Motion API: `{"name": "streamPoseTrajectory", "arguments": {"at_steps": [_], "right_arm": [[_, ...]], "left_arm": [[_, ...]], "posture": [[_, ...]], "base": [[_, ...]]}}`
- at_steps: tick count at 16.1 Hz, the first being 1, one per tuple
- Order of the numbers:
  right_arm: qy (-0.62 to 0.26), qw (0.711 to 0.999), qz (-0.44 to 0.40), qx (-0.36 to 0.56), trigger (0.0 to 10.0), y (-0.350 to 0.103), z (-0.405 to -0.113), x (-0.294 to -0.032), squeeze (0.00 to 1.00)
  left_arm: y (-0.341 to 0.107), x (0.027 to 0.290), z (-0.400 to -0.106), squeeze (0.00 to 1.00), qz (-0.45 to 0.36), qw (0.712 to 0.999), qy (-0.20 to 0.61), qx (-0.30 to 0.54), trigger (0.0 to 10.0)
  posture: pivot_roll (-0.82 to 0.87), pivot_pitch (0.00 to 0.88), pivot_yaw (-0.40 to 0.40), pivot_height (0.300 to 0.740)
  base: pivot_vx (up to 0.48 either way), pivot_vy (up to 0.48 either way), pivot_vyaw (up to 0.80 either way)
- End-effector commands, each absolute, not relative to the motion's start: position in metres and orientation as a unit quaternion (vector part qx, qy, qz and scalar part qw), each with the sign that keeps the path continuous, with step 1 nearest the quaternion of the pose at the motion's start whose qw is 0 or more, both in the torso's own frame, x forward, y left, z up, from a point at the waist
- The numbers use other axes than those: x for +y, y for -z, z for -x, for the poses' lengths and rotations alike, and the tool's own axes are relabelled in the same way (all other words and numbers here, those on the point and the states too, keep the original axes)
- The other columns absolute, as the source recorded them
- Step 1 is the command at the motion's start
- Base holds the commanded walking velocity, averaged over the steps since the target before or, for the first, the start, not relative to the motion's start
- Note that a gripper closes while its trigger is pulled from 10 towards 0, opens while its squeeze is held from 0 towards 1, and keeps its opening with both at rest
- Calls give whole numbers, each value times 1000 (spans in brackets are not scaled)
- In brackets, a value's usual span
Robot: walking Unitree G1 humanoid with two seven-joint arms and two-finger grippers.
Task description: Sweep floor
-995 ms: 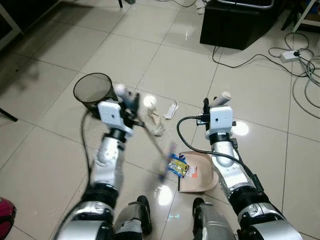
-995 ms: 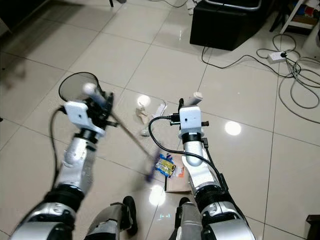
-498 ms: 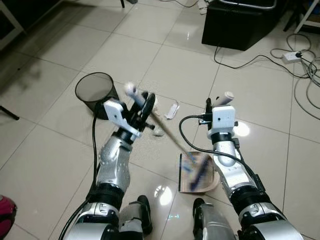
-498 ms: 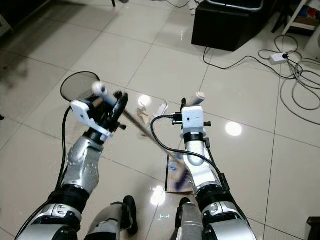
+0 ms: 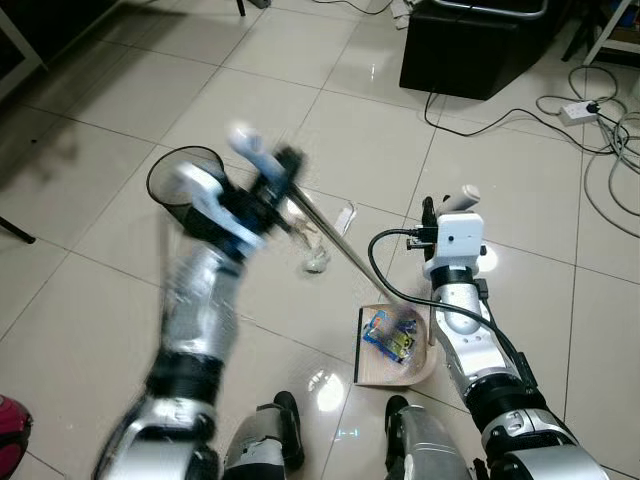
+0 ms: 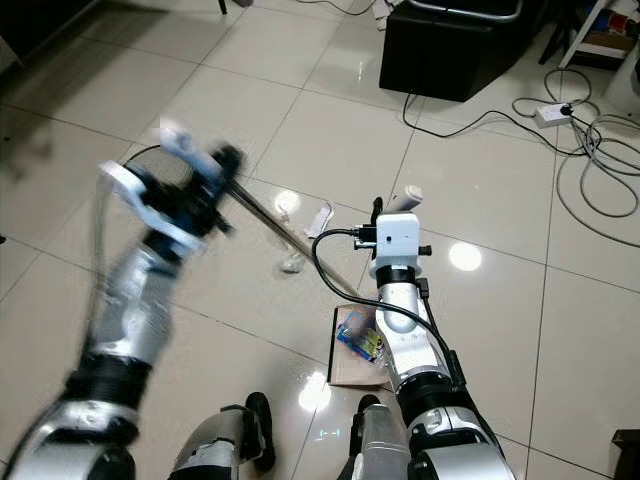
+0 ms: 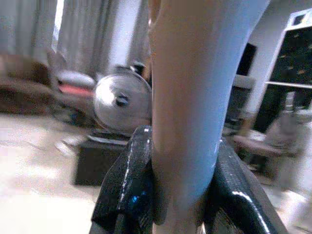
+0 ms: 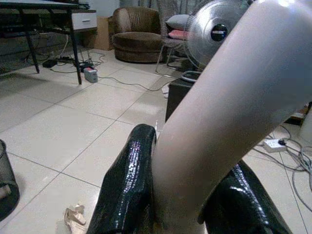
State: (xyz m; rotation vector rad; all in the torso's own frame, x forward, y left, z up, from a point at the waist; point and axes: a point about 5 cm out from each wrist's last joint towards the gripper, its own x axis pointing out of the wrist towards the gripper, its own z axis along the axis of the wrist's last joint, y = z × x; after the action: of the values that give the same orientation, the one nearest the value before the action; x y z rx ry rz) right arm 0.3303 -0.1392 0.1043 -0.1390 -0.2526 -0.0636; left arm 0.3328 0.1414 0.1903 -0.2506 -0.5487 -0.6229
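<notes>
Sweeping, left gripper (image 7: 168, 195) pinches the broom (image 5: 330, 232); right gripper (image 8: 183, 195) pinches the dustpan (image 5: 395, 365) handle at 5 o'clock. Keep pan flat; scraps (image 5: 316, 258) lie at 11 o'clock.

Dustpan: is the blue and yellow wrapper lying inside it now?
Yes, the blue and yellow wrapper lies on the dustpan, near its middle, beside the right arm.

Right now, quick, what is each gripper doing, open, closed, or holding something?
Left gripper: closed on the broom handle.
Right gripper: closed on the dustpan handle; the dustpan holds a wrapper.
</notes>
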Motion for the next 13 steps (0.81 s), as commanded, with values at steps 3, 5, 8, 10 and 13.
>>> {"name": "streamPoseTrajectory", "arguments": {"at_steps": [3,5,8,10,13], "right_arm": [[47,992,43,-107,10000,-96,-324,-147,0],[53,991,32,-116,10000,-100,-323,-151,0],[45,989,-11,-139,10000,-124,-319,-159,0],[37,989,-28,-140,10000,-141,-319,-163,0],[27,990,-21,-135,10000,-170,-320,-169,0]], "left_arm": [[-213,166,-336,0,82,923,266,-265,10000],[-208,178,-339,0,50,944,251,-209,10000],[-193,209,-330,0,13,974,169,-152,10000],[-172,223,-322,0,-21,990,116,-83,10000],[-153,236,-301,0,-49,995,63,-55,10000]], "posture": [[-75,207,100,740],[-73,202,96,740],[-74,165,79,740],[-73,147,71,740],[-78,110,72,740]], "base": [[0,0,0],[0,0,0],[0,0,0],[0,0,0],[0,0,0]]}}
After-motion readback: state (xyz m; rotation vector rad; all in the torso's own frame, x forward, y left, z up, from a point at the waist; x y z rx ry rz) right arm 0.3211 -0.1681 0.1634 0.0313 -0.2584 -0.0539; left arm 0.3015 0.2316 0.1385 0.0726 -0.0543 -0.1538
